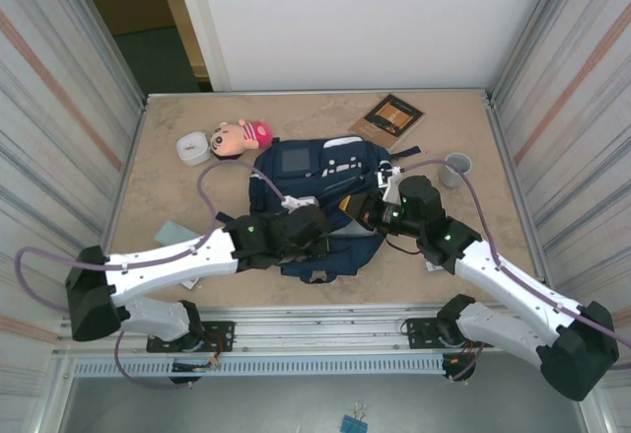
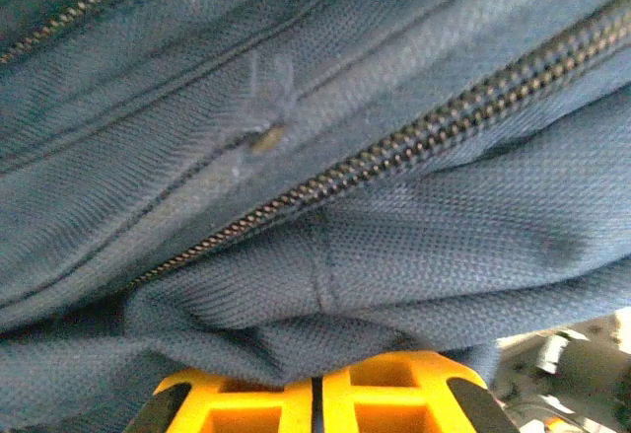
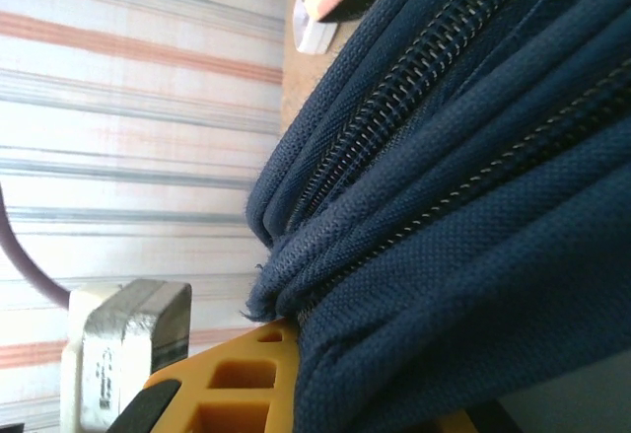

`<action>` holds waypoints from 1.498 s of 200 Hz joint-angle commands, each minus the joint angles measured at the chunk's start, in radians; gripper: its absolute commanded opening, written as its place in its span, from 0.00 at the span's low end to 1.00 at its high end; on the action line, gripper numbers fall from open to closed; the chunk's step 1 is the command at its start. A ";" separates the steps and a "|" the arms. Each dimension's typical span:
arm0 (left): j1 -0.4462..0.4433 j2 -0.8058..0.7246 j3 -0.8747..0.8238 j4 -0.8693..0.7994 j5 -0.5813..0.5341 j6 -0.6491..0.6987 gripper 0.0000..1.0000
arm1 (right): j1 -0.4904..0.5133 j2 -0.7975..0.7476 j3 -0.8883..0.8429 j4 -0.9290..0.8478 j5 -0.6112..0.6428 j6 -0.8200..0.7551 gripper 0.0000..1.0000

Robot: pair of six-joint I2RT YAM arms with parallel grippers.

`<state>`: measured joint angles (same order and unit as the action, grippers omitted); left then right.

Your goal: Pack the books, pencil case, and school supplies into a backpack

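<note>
The navy backpack (image 1: pixel 325 172) lies flat in the middle of the table. My left gripper (image 1: pixel 320 228) sits on its near left part. In the left wrist view its yellow fingers (image 2: pixel 246 408) are shut on a fold of the backpack fabric (image 2: pixel 325 295), just below a closed zipper (image 2: pixel 394 152). From the right, my right gripper (image 1: pixel 363 208) is shut on the backpack's edge (image 3: pixel 414 255); one yellow finger (image 3: pixel 237 384) presses the bunched cloth. The brown book (image 1: pixel 386 119) lies at the back right. A pale teal pad (image 1: pixel 175 232) lies at the left. The pencil case is out of view.
A doll-shaped pink and tan item (image 1: pixel 242 137) and a white rounded box (image 1: pixel 193 147) sit at the back left. A grey cup (image 1: pixel 455 169) stands to the right of the backpack. Striped cloth curtains (image 1: pixel 69 108) close in both sides.
</note>
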<state>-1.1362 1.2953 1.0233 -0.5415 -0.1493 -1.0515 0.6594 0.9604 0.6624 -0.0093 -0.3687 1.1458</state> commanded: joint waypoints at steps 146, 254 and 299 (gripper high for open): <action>0.196 -0.198 -0.049 -0.241 0.158 0.430 0.00 | -0.341 0.104 0.207 -0.197 -0.500 -0.311 0.00; 0.170 -0.154 -0.092 0.218 0.288 0.320 0.00 | 0.038 -0.080 -0.087 0.089 0.207 0.224 0.74; 0.165 -0.163 -0.105 0.164 0.239 0.341 0.00 | 0.000 -0.048 -0.042 0.032 0.119 0.150 0.23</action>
<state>-0.9642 1.1519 0.9203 -0.4171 0.1116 -0.7223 0.6968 0.9066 0.5755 0.0360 -0.2173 1.3300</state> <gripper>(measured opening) 0.060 0.388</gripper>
